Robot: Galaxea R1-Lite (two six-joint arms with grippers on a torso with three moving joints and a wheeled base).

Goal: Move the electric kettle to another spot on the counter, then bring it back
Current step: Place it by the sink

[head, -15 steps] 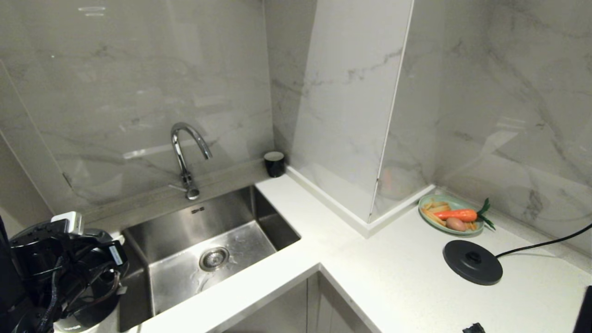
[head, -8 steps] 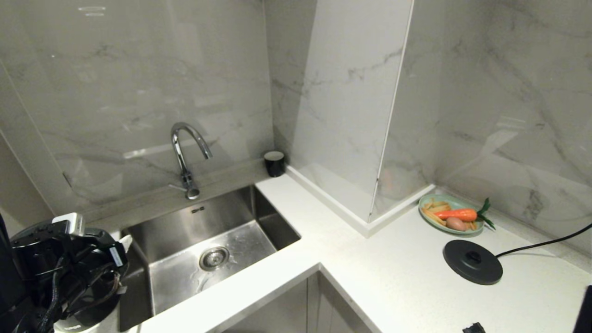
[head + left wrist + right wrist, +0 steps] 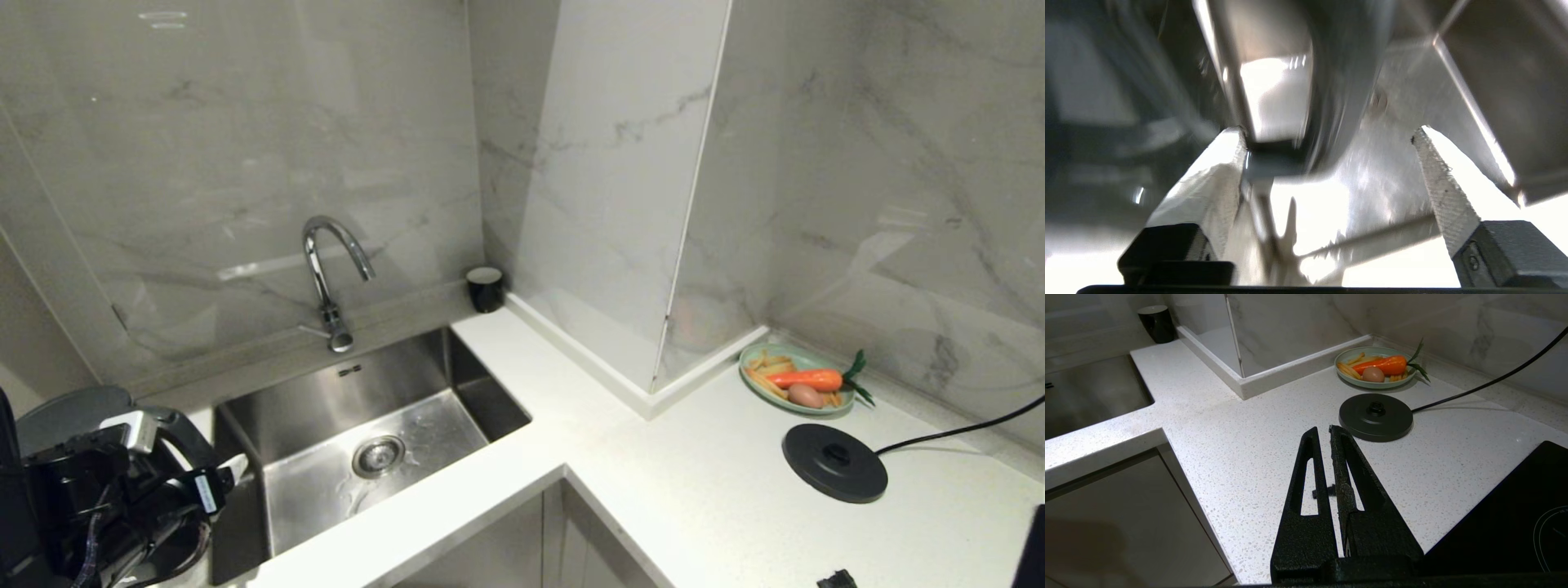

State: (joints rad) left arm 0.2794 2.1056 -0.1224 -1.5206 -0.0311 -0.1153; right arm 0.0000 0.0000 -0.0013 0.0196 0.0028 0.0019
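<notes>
The tall glossy black cylindrical electric kettle [image 3: 67, 407] is seen at the near left edge of the scene, left of the stainless steel sink [image 3: 367, 425]. Much of its body is hidden behind the left arm. It is judged to be set down on the white speckled stone counter [image 3: 694, 490], with its long axis upright and its big loop handle [image 3: 193, 437] turned right, toward the sink.

The left gripper [image 3: 1327, 132] is placed about that handle with its jaws spread wide. The handle is seen between the pale fingers [image 3: 1447, 196], close to one and apart from the other, so nothing is clamped.

If the kettle is to be carried back, a fresh closing on the handle is called for, and the left arm is by far the nearer.

The flat round black base disc [image 3: 833, 462] lies well apart at the near right. The right gripper [image 3: 1325, 430] is held closed and empty above the counter near it.
</notes>
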